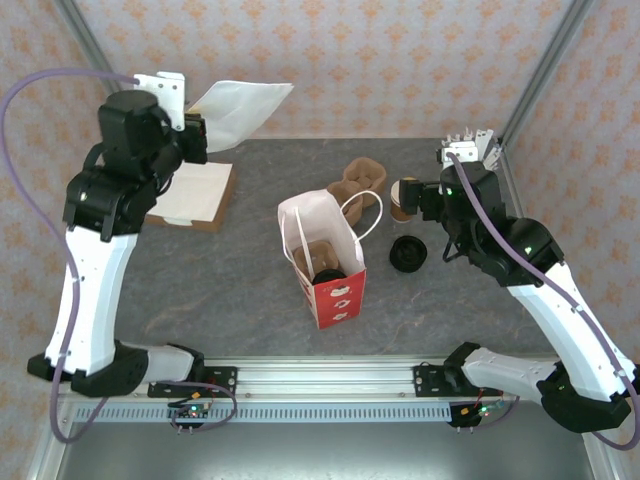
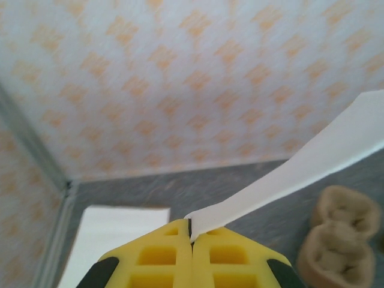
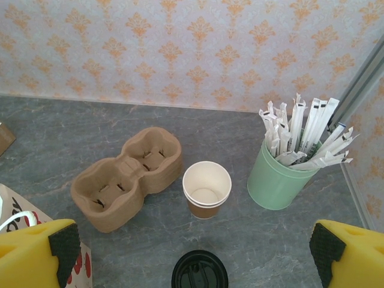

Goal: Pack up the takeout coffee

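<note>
Takeout coffee shows as a small brown kraft paper cup (image 3: 207,192) with a pale rim, standing upright and uncovered at the centre of the right wrist view. Its round black plastic lid (image 3: 199,273) lies apart from it on the grey table (image 3: 54,126), at the bottom edge of that frame, just below the cup. A white paper bag with a red lower part (image 1: 325,262) stands open in the middle of the top view (something brown and dark sits inside, too small to tell). A white paper sheet (image 1: 240,108) hangs at the upper left of that view, pinched between the closed jaws of the left gripper (image 2: 191,235). The brown moulded-pulp cup carrier (image 3: 129,180) lies left of centre in the right wrist view, just beside the cup. A mint-green cup of white wrapped stirrers (image 3: 277,180) stands near the cup, toward the frame's right. The right gripper (image 3: 192,247) hovers with its yellow fingers spread wide at the bottom corners, holding nothing.
</note>
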You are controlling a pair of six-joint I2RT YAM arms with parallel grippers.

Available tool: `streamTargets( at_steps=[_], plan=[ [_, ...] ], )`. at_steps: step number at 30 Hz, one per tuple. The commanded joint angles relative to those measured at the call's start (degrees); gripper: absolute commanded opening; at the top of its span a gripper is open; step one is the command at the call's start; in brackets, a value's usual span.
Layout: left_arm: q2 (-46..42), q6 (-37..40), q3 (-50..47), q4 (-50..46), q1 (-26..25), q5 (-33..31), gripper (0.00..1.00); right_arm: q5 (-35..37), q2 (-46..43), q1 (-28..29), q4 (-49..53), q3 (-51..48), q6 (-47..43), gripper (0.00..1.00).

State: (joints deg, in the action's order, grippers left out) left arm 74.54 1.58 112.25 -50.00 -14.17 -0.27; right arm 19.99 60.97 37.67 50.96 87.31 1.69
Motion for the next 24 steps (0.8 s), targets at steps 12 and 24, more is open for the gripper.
streamTargets(
  at_steps=[12, 24],
  plan=[
    [-9.7, -0.6, -12.5, 19.1, -0.3, 27.5, 0.0, 1.9, -0.5, -0.3, 0.1, -0.5, 2.3, 0.99],
    [-9.0, -1.7, -14.6, 23.0, -2.5, 35.8, 0.0, 1.5, -0.4, -0.2, -0.3, -0.2, 3.1, 0.99]
  ],
)
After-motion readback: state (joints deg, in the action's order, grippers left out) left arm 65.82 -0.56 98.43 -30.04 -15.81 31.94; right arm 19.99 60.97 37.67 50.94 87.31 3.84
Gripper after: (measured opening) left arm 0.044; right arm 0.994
